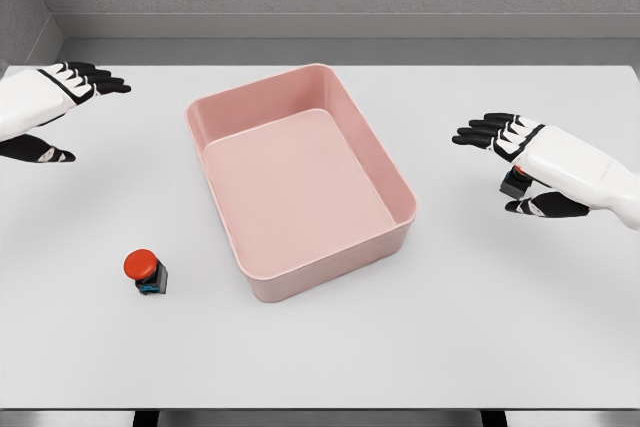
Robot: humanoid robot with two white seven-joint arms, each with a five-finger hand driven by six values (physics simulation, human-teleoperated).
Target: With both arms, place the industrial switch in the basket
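Note:
An industrial switch (pixel 146 271) with a red round button on a dark base stands on the white table, left of the pink basket's (pixel 395 183) near corner. A second dark switch (pixel 514 183) shows only partly, between the right hand's palm and thumb. My right hand (pixel 498 159) hovers over it with fingers spread, right of the basket. My left hand (pixel 72 115) is open at the far left edge, well behind the red-button switch and apart from it. Nothing lies in the basket.
The white table (pixel 320 367) ends at a grey wall behind and at a front edge near the bottom of the view. The basket sits slightly rotated in the middle.

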